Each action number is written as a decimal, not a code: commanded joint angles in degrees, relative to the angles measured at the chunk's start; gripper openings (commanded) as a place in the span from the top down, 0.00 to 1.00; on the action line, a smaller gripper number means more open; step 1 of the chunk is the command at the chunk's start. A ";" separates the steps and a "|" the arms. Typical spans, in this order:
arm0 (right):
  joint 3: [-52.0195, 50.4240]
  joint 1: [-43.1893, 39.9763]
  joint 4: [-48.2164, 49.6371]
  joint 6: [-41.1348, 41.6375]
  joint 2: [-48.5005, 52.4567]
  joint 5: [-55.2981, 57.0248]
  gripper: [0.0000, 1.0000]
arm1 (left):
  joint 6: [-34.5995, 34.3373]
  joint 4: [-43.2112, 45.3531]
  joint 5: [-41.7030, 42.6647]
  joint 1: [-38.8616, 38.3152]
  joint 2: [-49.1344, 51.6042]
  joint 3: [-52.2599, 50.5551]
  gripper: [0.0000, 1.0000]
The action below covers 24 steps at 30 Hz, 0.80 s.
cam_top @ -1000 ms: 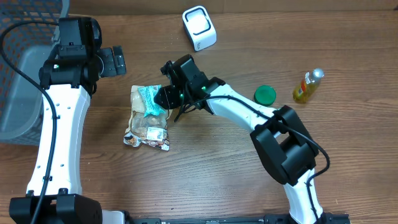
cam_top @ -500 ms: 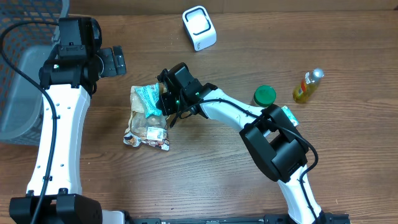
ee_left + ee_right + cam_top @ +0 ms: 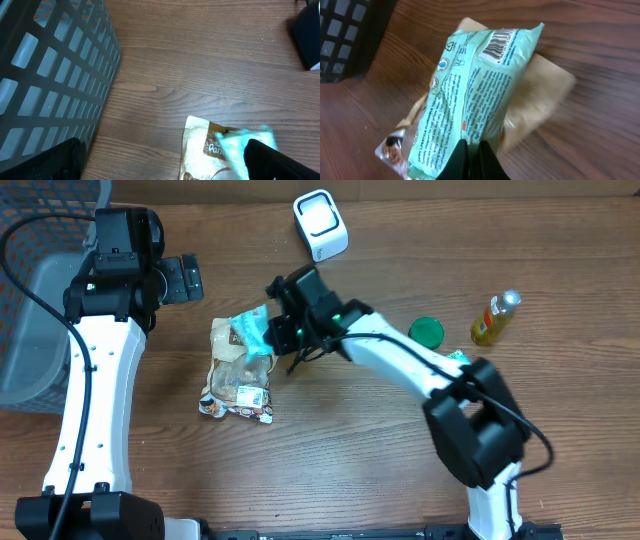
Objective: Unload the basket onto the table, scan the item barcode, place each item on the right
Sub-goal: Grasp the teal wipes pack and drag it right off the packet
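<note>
Right pincer (image 3: pixel 470 150), clenched on one end of the mint-green plastic snack packet (image 3: pixel 475 90), holds it over a tan foil pouch (image 3: pixel 545 85) on the wooden surface (image 3: pixel 600 125). The packet's long axis runs away from the pincer, with the barcode (image 3: pixel 499 42) at the far end. The white box-shaped scanner (image 3: pixel 320 225) stands off that axis and is nearer this arm. Left pincer (image 3: pixel 185 278) is released.

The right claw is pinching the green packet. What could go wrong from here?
The right claw grips the green packet only by one end, so it may swing or slip out. Its barcode sits at the far end, so it could miss the white scanner unless turned.
</note>
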 commanded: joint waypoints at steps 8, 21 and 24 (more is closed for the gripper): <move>0.00 -7.28 -20.11 -13.00 -2.84 0.04 0.96 | 0.42 0.07 -0.20 -0.39 0.15 0.39 0.01; 4.87 -10.05 -27.69 -13.29 -3.48 10.54 0.46 | 0.42 0.07 -0.20 -0.44 0.15 0.39 0.00; 7.87 -8.85 -30.75 -13.33 -3.67 9.20 0.49 | 0.42 0.07 -0.20 -0.39 0.15 0.39 0.00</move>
